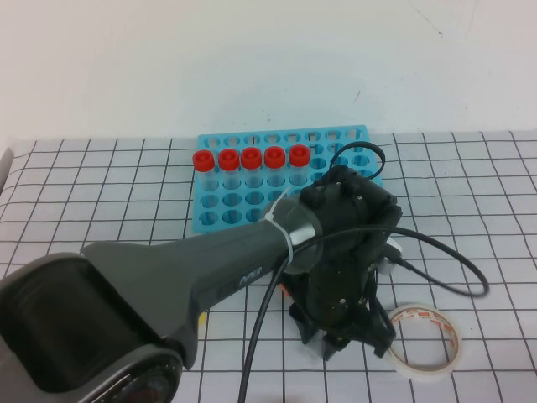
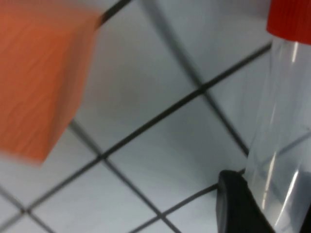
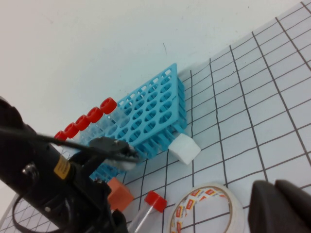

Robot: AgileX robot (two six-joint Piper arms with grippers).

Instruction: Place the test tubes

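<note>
1. The test tube [image 2: 279, 121] lies flat on the desk [image 1: 84, 193] in front of the rack [image 1: 336, 138]. It sits between an orange block [image 3: 119, 194] and a roll of tape [image 1: 424, 312].
2. The left hand [image 1: 352, 340] is down over the tube, also in front of the rack. Its fingers grasp the clear body, and the red cap sticks out on the tape's side.
3. The tube's long axis runs level with the desk, whereas the rack's holes open straight up. By my reading, the coming move turns on tipping the tube upright, cap on top.
4. The right hand [image 3: 279, 208] is clenched on nothing. It hangs in the air further from the rack than the tape, so the left hand is plainly the nearer one.
5. Five capped tubes [image 1: 252, 158] stand in one row at the rack's far side, and the holes beside them are free.
6. The tube is a smooth, transparent cylinder with a ribbed red cap, likely slippery. The rack is rigid blue plastic lattice. A white block [image 3: 184, 148] sits just beside the rack's near corner.
</note>
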